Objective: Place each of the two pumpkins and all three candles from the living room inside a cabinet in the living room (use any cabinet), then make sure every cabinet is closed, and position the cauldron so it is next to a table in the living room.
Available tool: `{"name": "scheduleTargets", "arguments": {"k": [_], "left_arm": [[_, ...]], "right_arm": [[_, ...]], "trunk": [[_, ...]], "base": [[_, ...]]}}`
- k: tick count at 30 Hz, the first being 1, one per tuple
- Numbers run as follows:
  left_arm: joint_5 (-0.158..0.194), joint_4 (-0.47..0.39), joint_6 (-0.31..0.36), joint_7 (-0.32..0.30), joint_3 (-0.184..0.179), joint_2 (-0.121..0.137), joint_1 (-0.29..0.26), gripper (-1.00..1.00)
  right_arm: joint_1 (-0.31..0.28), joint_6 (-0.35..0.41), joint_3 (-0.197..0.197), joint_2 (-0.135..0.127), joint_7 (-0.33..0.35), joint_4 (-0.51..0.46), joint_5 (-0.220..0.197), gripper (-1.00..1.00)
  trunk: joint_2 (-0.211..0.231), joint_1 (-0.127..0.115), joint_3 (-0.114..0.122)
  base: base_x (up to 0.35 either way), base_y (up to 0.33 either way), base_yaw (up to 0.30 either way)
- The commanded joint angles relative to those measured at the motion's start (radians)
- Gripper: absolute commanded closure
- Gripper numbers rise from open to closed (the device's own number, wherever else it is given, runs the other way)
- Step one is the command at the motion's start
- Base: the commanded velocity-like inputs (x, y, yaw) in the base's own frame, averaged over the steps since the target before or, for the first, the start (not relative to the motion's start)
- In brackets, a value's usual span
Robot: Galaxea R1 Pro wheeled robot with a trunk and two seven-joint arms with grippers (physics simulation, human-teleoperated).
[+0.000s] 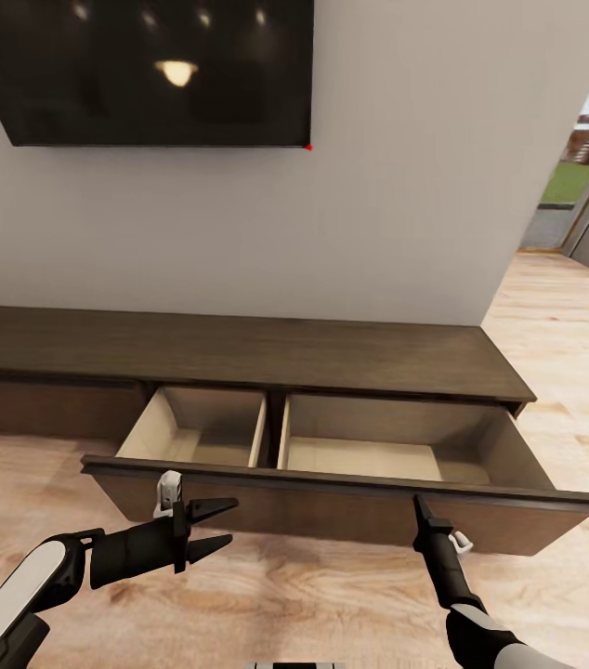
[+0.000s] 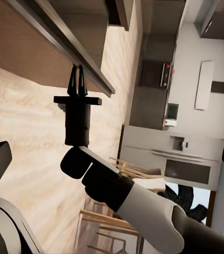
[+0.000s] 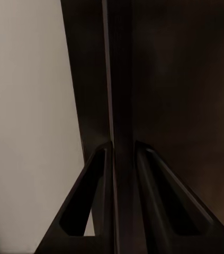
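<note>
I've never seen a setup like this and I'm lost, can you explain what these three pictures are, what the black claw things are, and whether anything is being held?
These are simulator renders from a two-armed wheeled robot. The large picture is its head camera, looking down at a low dark-brown TV console under a wall TV. Its wide drawer is pulled out; the two pale compartments inside look empty. The black claws are grippers. The left gripper hangs open in front of the drawer, holding nothing. The right gripper is closed on the top edge of the drawer front, as its own wrist camera shows close up. The left wrist camera looks sideways at the right gripper, with a kitchen beyond.
</note>
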Motion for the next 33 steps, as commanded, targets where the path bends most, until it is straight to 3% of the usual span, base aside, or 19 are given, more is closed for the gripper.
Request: {"name": "scheduleTargets", "arguments": {"k": [1,27,28,33], "left_arm": [[0.007,-0.001,0.001,0.004,-0.001,0.001,0.000,-1.00],[0.007,0.001,0.001,0.004,-0.001,0.001,0.000,-1.00],[0.007,0.001,0.001,0.005,-0.001,0.001,0.000,-1.00],[0.007,0.001,0.001,0.005,-0.001,0.001,0.000,-1.00]], "right_arm": [[-0.001,0.012,-0.054,0.000,0.019,-0.001,-0.019,1.00],[-0.001,0.014,-0.054,0.000,0.017,-0.001,-0.019,1.00],[-0.001,0.013,-0.054,0.000,0.017,-0.001,-0.019,-1.00],[-0.001,0.013,-0.054,0.000,0.017,-0.001,-0.019,-1.00]], "trunk": [[0.000,-0.001,-0.001],[0.000,-0.001,-0.001],[0.000,-0.001,-0.001],[0.000,-0.001,-0.001]], "base": [[-0.195,0.000,0.000],[-0.022,0.000,0.000],[0.000,0.000,0.000],[0.000,0.000,0.000]]}}
